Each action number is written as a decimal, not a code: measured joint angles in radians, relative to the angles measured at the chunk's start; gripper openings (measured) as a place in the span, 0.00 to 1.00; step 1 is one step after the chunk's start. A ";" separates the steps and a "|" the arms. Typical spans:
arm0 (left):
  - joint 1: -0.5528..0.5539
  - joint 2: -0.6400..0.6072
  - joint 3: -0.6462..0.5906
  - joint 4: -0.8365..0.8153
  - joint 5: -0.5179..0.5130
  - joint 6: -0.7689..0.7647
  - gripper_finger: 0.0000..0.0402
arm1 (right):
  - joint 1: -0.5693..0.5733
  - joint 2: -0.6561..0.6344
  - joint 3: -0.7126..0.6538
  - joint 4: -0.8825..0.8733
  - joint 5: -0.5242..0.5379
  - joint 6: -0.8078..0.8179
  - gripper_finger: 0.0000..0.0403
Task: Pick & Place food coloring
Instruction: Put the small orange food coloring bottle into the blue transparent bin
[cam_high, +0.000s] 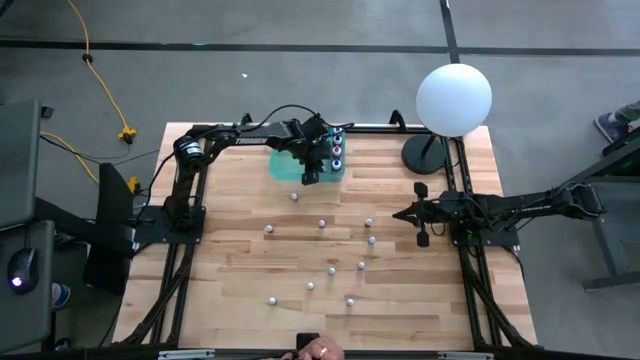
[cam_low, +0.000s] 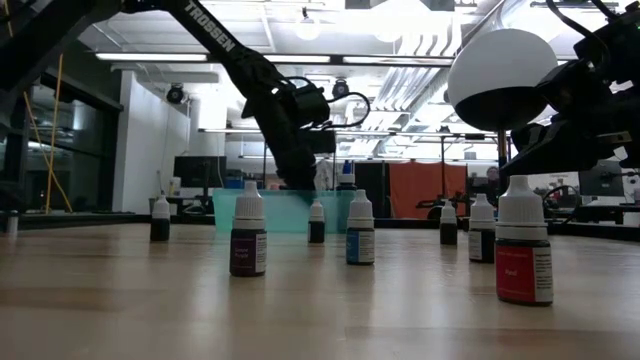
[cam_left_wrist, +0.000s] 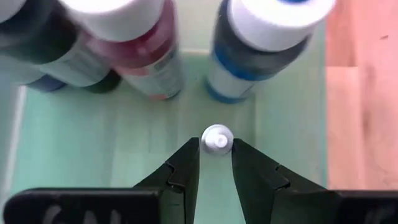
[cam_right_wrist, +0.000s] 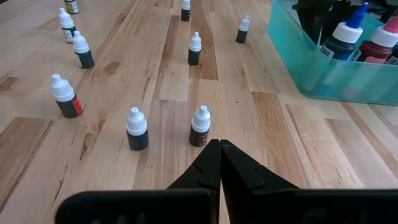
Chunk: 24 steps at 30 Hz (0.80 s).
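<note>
With the left gripper (cam_left_wrist: 216, 163) parted just beside a small bottle (cam_left_wrist: 216, 139) inside the teal bin (cam_high: 285, 170), a straight vertical withdrawal was advisable; the right gripper (cam_right_wrist: 220, 149) waited closed

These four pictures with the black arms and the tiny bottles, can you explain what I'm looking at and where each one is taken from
This is a robot with two dark arms fixed to a wooden table. One picture looks straight down on everything, one sits at table-top height, and one camera rides on each arm's wrist.

Small food coloring bottles stand scattered over the wood. A teal bin at the far edge holds a few bigger bottles. The white ball is a globe lamp.

The left gripper reaches down into the bin. In its wrist picture a little white-capped bottle stands between its fingers, which are slightly apart; whether they touch it I cannot tell, so it looks like it is being set down or just let go.

The right gripper waits shut over the table's right side, holding nothing.
</note>
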 joint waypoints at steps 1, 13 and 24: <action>0.000 0.000 0.000 0.000 -0.007 0.000 0.22 | 0.000 0.000 0.000 0.000 0.000 0.000 0.00; -0.014 0.000 0.000 0.000 0.021 -0.004 0.22 | 0.000 0.000 0.000 0.000 0.000 0.000 0.00; -0.013 -0.017 0.002 0.002 0.031 -0.003 0.30 | 0.000 0.000 0.000 0.000 0.000 0.000 0.00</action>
